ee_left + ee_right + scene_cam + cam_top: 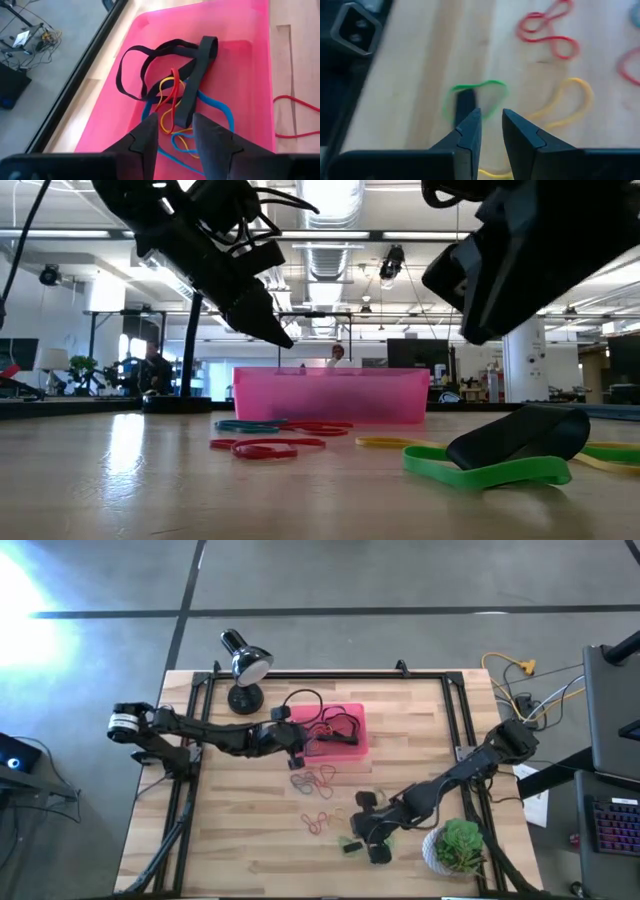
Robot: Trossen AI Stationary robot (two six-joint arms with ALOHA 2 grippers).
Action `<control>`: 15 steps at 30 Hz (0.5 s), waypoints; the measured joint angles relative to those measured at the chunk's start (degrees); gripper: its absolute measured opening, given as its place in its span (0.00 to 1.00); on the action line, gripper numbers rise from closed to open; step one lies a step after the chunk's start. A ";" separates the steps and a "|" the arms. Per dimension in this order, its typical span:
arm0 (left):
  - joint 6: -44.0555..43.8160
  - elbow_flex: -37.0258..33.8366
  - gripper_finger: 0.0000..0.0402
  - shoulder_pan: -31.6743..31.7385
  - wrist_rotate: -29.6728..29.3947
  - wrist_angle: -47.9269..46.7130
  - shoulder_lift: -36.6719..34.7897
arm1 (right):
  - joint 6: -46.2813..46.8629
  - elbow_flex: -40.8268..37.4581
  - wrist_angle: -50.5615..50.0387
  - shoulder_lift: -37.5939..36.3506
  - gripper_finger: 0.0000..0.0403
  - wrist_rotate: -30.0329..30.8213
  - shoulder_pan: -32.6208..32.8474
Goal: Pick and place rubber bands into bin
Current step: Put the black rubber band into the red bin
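Right wrist view: right claw (490, 131), fingers slightly apart and empty, hovers over a green band (492, 90) lying flat on the surface (410, 75) — floppy, featherlight; pinch its strand. Left claw (172, 132), parted and empty, hangs above the bin (250, 75).

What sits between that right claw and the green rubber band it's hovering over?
Only a black band. The right gripper hangs open just above the green rubber band, with red and yellow bands on the wooden table around it. A black band lies across the green loop's edge, on top of it.

Table (250, 830): pale wood planks, matt, visible grain. Bin (250, 75): glossy pink plastic, smooth, slightly see-through in low view. Rubber bands (192, 75): matt, flat, floppy. Lamp (245, 660): shiny metal shade, black base. Fingers (470, 135): dark matt plastic.
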 joint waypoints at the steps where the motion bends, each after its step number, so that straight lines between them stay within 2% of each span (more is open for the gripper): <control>1: 0.00 0.00 0.27 0.00 0.00 0.00 -0.02 | -0.09 -0.71 1.66 0.00 0.17 -1.12 0.28; 10: 0.00 0.22 0.27 0.00 0.00 -0.01 -0.02 | -0.09 -5.95 14.79 1.48 0.17 -2.76 1.89; 15: 0.00 0.81 0.27 0.00 -0.02 0.02 -0.04 | -0.04 -6.04 15.47 3.87 0.18 -2.78 1.92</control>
